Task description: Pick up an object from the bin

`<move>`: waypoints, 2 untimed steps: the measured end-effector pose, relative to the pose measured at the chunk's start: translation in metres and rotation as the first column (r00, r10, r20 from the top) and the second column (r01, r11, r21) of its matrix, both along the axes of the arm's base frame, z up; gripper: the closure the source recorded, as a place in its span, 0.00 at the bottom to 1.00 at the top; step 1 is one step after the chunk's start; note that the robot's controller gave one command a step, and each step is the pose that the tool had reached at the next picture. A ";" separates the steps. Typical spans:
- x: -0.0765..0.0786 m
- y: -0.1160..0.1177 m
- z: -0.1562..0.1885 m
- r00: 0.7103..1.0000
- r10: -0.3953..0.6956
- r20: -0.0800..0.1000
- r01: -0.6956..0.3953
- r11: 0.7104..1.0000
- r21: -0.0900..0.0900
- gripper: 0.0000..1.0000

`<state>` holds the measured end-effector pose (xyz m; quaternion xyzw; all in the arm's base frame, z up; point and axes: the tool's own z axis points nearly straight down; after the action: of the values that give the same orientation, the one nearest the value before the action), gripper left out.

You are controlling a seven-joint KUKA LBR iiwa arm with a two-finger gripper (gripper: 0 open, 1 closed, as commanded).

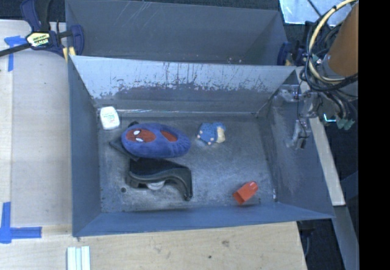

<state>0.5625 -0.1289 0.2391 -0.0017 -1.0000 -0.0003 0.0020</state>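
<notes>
The grey metal bin (183,80) holds five loose things on its floor, spread from the left to the front right. At far left, in the back corner against the rear wall, lies a small white rectangular piece (109,117). Just to its right lies a blue oval plush toy (155,141) with red patches on its upper face, lengthwise along the floor. Directly in front of the plush, touching or nearly touching it, sits a black curved object (159,178) of unclear kind, its right end bent down toward the front wall. Right of the plush, near the floor's centre and apart from the other things, lies a small blue and cream toy (211,135). Further right, near the front right corner, a small red block (246,192) lies alone. The tool (300,133) hangs over the bin's right sloping wall, pointing down, well apart from every thing on the floor; the red block and the blue and cream toy are the nearest. Its state, open or closed, cannot be told. The arm (347,43), with looped cables (318,49), stands at far right outside the bin.
</notes>
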 end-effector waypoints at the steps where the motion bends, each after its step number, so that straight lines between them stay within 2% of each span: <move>1: 0.039 0.024 -0.107 0.943 0.333 0.002 -0.333 0.943 0.002 0.00; 2: 0.053 -0.027 -0.078 0.801 0.599 0.008 -0.599 0.801 -0.007 0.00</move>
<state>0.6160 -0.1557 0.1606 0.3140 -0.9494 0.0026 -0.0032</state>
